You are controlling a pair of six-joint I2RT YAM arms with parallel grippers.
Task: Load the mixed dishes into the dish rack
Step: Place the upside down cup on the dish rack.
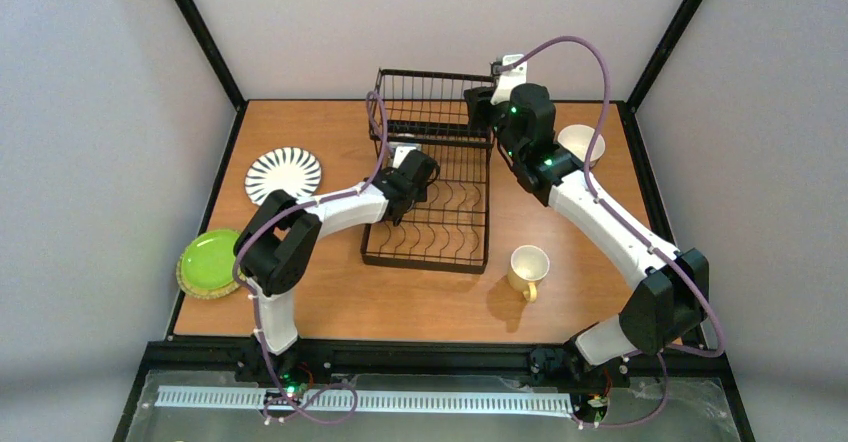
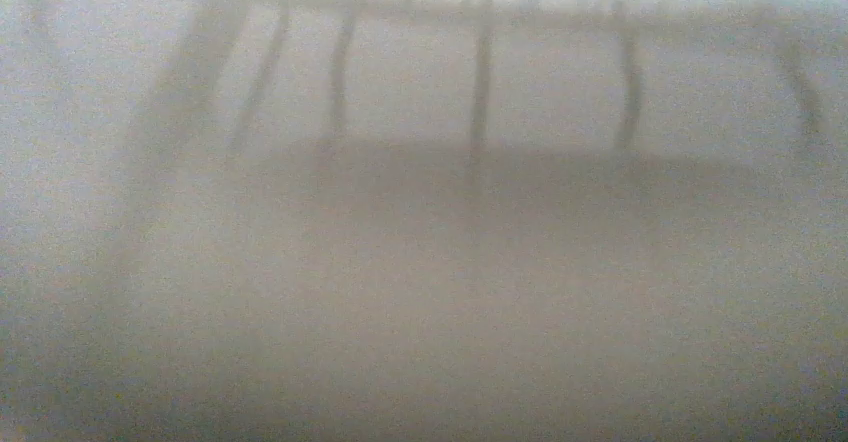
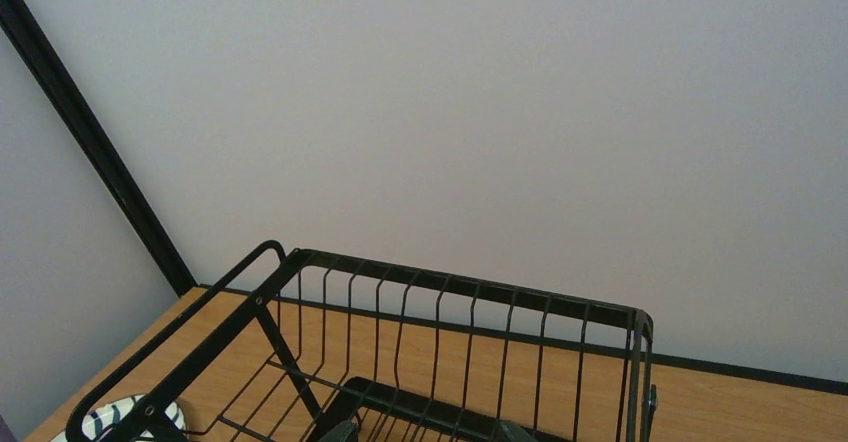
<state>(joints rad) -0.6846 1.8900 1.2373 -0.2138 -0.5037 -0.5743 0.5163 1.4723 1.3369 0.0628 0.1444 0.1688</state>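
The pale yellow ceramic mug (image 1: pixel 528 267), lime-green round plate (image 1: pixel 210 260), black-and-white striped plate (image 1: pixel 283 174) and cream bowl (image 1: pixel 579 141) lay outside the black wire dish rack (image 1: pixel 425 262); 0 dishes showed inside. Of the left claw (image 1: pixel 402 202) above its slots I could not tell the opening; the right claw (image 3: pixel 428 430) hung open and empty.

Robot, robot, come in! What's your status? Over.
Right fingers open at dish rack. Left fingers low over its slots, grip unclear. Yellow mug, striped plate unloaded. Nothing seen blocking.

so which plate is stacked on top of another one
The lime-green plate, far left: a tan plate peeks out beneath its rim. The striped plate lies alone, directly on the table.
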